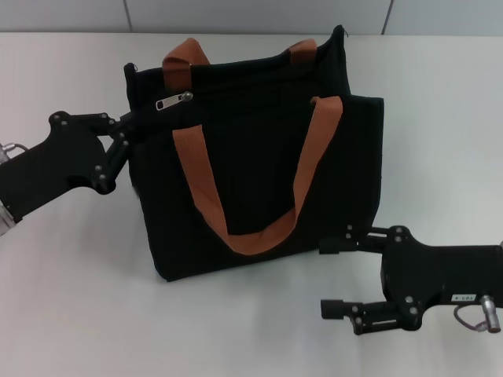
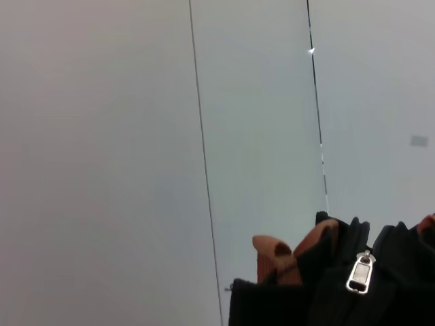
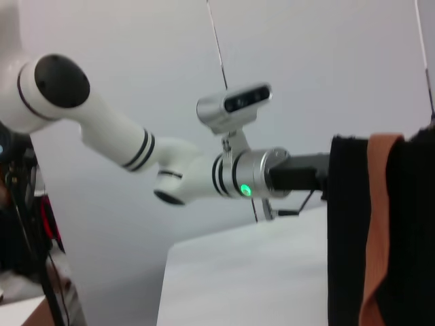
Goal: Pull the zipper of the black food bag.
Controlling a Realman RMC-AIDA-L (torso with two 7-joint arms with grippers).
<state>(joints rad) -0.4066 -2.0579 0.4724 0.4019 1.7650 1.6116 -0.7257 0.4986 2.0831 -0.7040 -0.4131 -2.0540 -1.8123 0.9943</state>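
Starting nearest the rig, I see the right tool [image 1: 334, 279] on the worktop [image 1: 78, 298] just off the lower right corner of the black food bag [image 1: 259, 181], its two fingers spread wide and holding nothing. The bag stands upright at mid-worktop, rust-brown handles [image 1: 251, 181] draped over its front face. Farther back, the left tool [image 1: 130, 129] presses against the bag's upper left side; its fingers are nearly shut, though I cannot tell whether they are still moving. The zipper [image 1: 174, 101] sits near the upper left corner, its silver pull tab lying flat along the black zip line, close to the left tool. I judge the bag soft and light: its walls will buckle and the bag may slide when pulled, so it needs bracing. The tab is small, smooth metal; take it flat-on, near its free end.
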